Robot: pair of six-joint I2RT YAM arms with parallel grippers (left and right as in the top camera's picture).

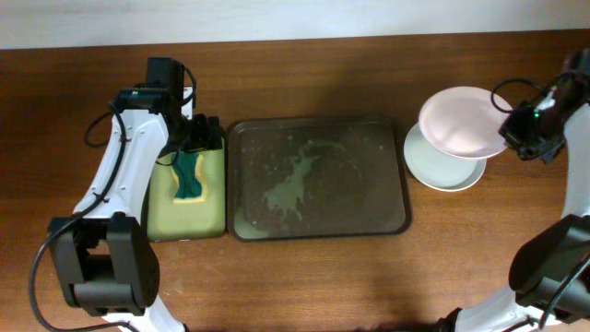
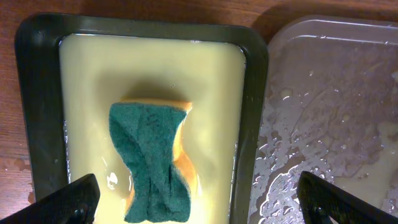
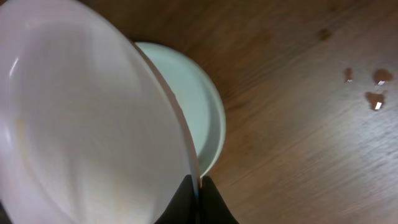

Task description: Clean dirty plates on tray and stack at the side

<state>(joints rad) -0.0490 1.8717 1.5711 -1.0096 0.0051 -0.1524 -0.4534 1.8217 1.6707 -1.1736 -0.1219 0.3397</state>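
While the right gripper pinches the rim of a tilted white plate, the other plates sit stacked just under its fingers, right beside the wet brown tray. The left gripper hangs wide open, holding nothing, with a green sponge right below its fingers.

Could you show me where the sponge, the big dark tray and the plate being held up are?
sponge (image 2: pixel 149 149): left wrist view, its green scrubbing top.
tray (image 1: pixel 369 152): overhead view, bare wet floor near its right end.
held plate (image 1: pixel 459 120): overhead view, middle of its inner face.
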